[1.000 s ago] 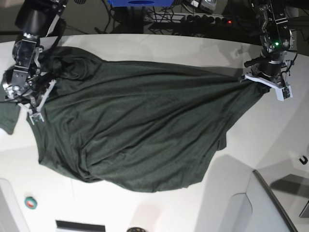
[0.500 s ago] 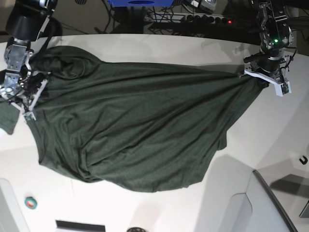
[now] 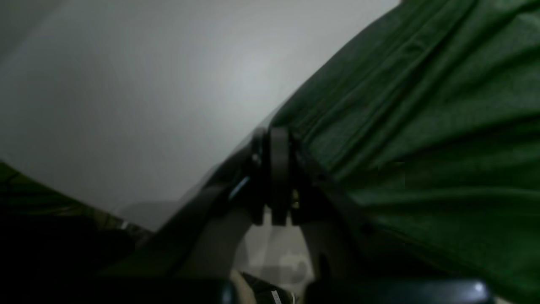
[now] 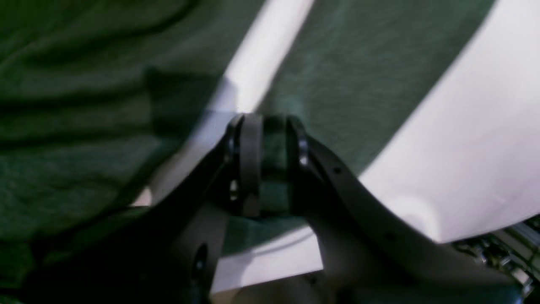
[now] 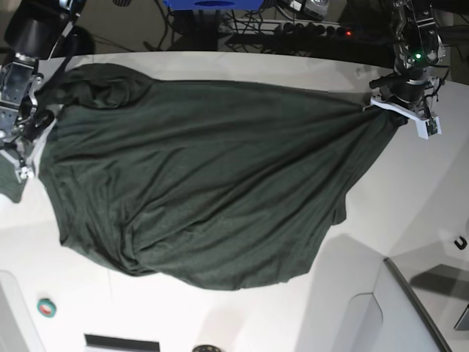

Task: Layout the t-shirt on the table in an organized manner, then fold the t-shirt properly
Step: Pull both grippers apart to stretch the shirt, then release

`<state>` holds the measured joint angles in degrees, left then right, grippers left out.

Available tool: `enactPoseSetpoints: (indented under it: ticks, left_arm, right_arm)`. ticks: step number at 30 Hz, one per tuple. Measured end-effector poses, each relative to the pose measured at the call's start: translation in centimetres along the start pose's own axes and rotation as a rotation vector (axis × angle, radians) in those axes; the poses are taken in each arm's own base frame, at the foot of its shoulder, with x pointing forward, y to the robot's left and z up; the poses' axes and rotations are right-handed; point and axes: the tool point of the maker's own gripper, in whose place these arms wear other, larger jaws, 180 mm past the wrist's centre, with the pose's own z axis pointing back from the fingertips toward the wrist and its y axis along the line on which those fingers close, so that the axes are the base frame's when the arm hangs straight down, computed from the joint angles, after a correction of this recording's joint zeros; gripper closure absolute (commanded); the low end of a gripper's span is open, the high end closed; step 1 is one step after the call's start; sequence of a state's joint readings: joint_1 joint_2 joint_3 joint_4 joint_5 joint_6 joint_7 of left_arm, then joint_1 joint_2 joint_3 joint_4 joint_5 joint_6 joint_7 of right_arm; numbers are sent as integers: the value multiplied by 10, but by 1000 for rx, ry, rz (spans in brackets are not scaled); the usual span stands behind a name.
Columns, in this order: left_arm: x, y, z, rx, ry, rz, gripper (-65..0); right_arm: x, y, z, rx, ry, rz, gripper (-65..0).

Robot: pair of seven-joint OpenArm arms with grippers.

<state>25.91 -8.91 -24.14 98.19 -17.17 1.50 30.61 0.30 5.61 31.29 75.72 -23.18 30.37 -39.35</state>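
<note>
**Operator:** Where is the shirt?

**Observer:** Your shirt [image 5: 198, 183] lies spread across the middle of the table [image 5: 396, 205] in the base view, reaching from the left edge of the frame almost to the upper right. It is dark green, wrinkled, with long creases fanning out from the upper right corner of the cloth. The lower hem sags in a rounded curve toward the bottom centre.

**Operator:** What is my left gripper doing?

**Observer:** Your left gripper [image 5: 381, 110], at the upper right of the base view, is pinched tight on the shirt's gathered corner. In the left wrist view the two pads [image 3: 278, 169] press together, with the cloth bunched just to their right.

**Operator:** And the right one?

**Observer:** Your right gripper [image 5: 29, 139] sits at the far left of the base view, at the shirt's edge. In the right wrist view green fabric fills the narrow gap between its fingers [image 4: 249, 160], so it is clamped on the shirt. A strip of white table shows above the fingers there.

**Operator:** Anything else on the table?

**Observer:** A small round green thing [image 5: 46, 308] at the lower left, well apart from the shirt.
</note>
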Motion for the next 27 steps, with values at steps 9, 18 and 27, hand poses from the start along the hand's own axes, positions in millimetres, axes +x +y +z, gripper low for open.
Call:
enactPoseSetpoints:
  ticks: [9, 18, 27]
  left_arm:
    - [1, -1, 0, -4, -2, 1, 0]
    - [0, -1, 0, -1, 1, 0, 0]
    - [-6, 1, 2, 1, 12, -5, 0]
  right_arm:
    - [24, -10, 6, -28, -37, -1, -92]
    - [31, 34, -26, 117, -17, -6, -18]
    - [37, 28, -31, 118, -22, -24, -2]
